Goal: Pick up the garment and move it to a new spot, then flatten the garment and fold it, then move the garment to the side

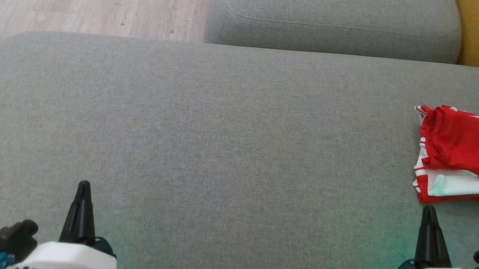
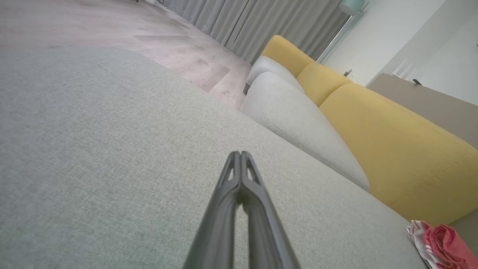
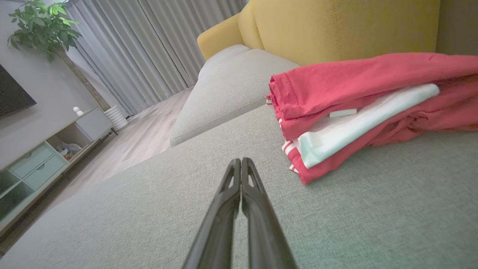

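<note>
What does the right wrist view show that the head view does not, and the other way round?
The right wrist view adds a plant, grey curtains and a cabinet with drawers. The head view adds the left gripper, jaws shut. Both share the red and white garment on the grey sofa seat, the yellow backrest, the wooden floor and the right gripper, jaws shut.

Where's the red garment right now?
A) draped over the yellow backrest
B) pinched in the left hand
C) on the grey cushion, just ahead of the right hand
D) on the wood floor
C: the red garment lies on the grey cushion, just beyond the tip of the shut right hand, which is not touching it.
</note>
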{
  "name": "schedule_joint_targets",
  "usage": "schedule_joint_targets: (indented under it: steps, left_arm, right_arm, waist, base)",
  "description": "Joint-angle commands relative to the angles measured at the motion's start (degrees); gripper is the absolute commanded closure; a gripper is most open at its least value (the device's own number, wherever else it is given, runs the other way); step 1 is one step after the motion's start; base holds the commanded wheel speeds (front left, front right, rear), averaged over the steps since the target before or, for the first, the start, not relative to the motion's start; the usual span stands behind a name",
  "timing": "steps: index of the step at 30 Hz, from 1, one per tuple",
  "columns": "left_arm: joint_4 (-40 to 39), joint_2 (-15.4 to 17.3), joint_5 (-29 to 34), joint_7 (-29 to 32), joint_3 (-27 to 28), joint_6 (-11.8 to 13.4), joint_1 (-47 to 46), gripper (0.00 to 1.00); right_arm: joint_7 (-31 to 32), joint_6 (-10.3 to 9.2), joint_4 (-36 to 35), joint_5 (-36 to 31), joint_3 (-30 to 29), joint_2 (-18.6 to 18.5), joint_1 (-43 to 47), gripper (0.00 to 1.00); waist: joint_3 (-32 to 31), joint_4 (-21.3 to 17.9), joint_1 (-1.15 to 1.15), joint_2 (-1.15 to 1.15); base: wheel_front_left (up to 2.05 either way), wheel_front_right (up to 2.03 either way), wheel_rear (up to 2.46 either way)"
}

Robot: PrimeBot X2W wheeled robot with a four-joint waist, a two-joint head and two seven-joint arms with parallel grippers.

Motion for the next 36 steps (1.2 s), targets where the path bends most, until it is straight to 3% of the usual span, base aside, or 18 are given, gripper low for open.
schedule_joint_targets:
  steps: [1, 36]
  left_arm:
    - [-1.97, 0.1, -1.2, 0.31, 1.02, -0.28, -3.05, 1.0]
    - [-2.79, 0.24, -19.04, 6.06, 4.76, -1.15, -4.18, 1.0]
  right_arm:
    - [0.28, -0.01, -2.18, 1.68, -0.15, -0.19, -2.69, 1.0]
    - [5.91, -0.02, -3.61, 23.85, -1.44, -0.3, -3.71, 1.0]
  waist:
    - [0.0, -0.01, 0.0, 0.0]
    - [0.09, -0.5, 0.0, 0.0]
  base:
    - [0.0, 0.0, 0.0]
    - [0.0, 0.0, 0.0]
